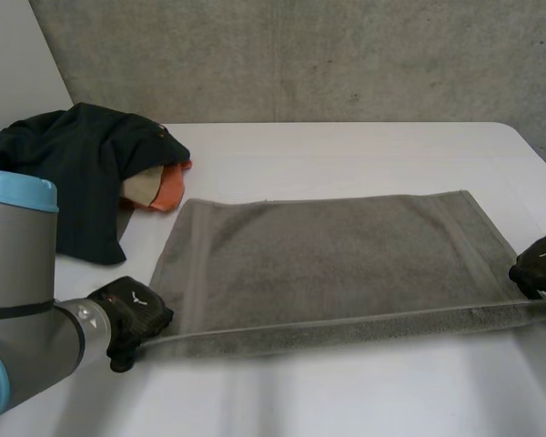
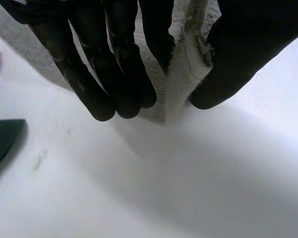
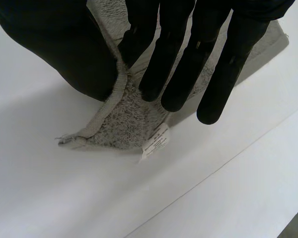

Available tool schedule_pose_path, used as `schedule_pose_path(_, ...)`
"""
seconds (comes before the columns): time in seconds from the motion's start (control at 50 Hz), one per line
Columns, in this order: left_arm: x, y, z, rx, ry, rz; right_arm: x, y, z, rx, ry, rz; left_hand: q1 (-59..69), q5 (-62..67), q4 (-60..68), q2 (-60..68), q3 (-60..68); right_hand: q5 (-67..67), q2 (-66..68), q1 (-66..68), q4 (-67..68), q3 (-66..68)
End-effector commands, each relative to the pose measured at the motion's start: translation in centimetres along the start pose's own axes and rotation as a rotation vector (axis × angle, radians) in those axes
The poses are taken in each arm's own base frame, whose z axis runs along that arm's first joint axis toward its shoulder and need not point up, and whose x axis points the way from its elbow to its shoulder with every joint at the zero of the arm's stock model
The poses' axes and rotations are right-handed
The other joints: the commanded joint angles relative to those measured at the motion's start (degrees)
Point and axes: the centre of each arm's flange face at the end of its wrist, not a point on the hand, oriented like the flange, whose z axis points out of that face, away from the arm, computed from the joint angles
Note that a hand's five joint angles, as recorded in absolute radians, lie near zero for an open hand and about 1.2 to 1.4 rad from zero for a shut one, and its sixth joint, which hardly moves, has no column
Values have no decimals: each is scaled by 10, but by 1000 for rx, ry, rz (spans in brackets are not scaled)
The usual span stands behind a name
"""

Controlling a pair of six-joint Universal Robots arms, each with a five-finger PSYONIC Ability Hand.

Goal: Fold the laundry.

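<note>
A rectangular grey terry towel lies spread on the white counter, its near edge held taut between the left robot hand and the right robot hand, each pinching one near corner.

The right hand is cut off by the head view's edge where it meets the grey towel. A dark garment covers most of an orange cloth and a beige cloth. The print on the towel's label is too small to read.
</note>
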Motion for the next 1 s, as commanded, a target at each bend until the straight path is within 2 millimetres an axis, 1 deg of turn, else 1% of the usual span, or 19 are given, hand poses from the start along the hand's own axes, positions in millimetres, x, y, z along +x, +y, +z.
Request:
schedule_pose_path(0.02, -23, -37, 22, 117, -73, 7, 7, -19, 24, 55, 69, 19, 136, 133, 115, 115, 118, 113, 125, 147, 115, 119)
schedule_pose_path(0.06, -32, -48, 31, 146, -109, -10, 10, -25, 31, 81, 98, 33, 136, 133, 115, 115, 118, 113, 125, 147, 115, 119)
schedule_pose_path(0.08, -42, -57, 41, 165, -145, -33, 14, -32, 38, 118, 135, 39, 136, 133, 115, 115, 118, 113, 125, 147, 115, 119)
schedule_pose_path(0.14, -56, -68, 56, 185, -198, -66, 20, -42, 52, 181, 195, 36, 136, 133, 115, 115, 118, 113, 125, 147, 115, 119)
schedule_pose_path(0.16, -64, -74, 65, 193, -228, -84, 22, -50, 61, 226, 231, 25, 136, 133, 115, 115, 118, 113, 125, 147, 115, 119)
schedule_pose_path(0.22, -75, -83, 80, 205, -276, -104, 29, -61, 76, 299, 299, 3, 136, 133, 115, 115, 118, 113, 125, 147, 115, 119)
schedule_pose_path(0.24, -80, -86, 90, 210, -294, -118, 33, -67, 87, 342, 343, -13, 136, 133, 115, 115, 118, 113, 125, 147, 115, 119)
schedule_pose_path(0.44, -100, -111, 133, 297, -407, -126, 49, -95, 148, 508, 502, -52, 136, 133, 115, 115, 118, 113, 125, 147, 115, 119)
schedule_pose_path(0.58, -109, -113, 149, 289, -493, -123, 60, -99, 174, 530, 560, -29, 136, 133, 115, 115, 118, 113, 125, 147, 115, 119)
schedule_pose_path(0.6, -108, -114, 151, 295, -494, -124, 59, -100, 181, 539, 563, -20, 136, 133, 115, 115, 118, -14, -2, 20, -12, -7)
schedule_pose_path(0.62, -109, -115, 151, 301, -494, -125, 57, -101, 184, 546, 563, -15, -55, -59, -77, -76, -73, -301, -289, -267, -299, -295)
schedule_pose_path(0.64, -108, -116, 151, 310, -489, -123, 56, -102, 187, 553, 564, -12, -327, -330, -348, -348, -345, -587, -575, -553, -585, -581)
schedule_pose_path(0.66, -106, -118, 151, 321, -480, -123, 52, -103, 190, 556, 557, -11, -564, -567, -585, -585, -582, -587, -575, -553, -585, -581)
schedule_pose_path(0.68, -103, -123, 149, 353, -458, -126, 49, -106, 193, 558, 557, -9, -564, -567, -585, -585, -582, -587, -575, -553, -585, -581)
schedule_pose_path(0.74, -103, -130, 143, 410, -437, -149, 53, -106, 189, 538, 576, 15, -564, -567, -585, -585, -582, -587, -575, -553, -585, -581)
schedule_pose_path(0.82, -106, -139, 127, 468, -425, -212, 59, -102, 166, 476, 550, 137, -564, -567, -585, -585, -582, -587, -575, -553, -585, -581)
schedule_pose_path(0.84, -107, -138, 122, 466, -420, -234, 61, -97, 152, 455, 517, 206, -564, -567, -585, -585, -582, -587, -575, -553, -585, -581)
schedule_pose_path(0.92, -102, -130, 110, 438, -388, -278, 56, -87, 120, 424, 399, 319, -564, -567, -585, -585, -582, -587, -575, -553, -585, -581)
schedule_pose_path(1.0, -94, -120, 101, 410, -347, -298, 46, -68, 105, 365, 299, 312, -564, -567, -585, -585, -582, -587, -575, -553, -585, -581)
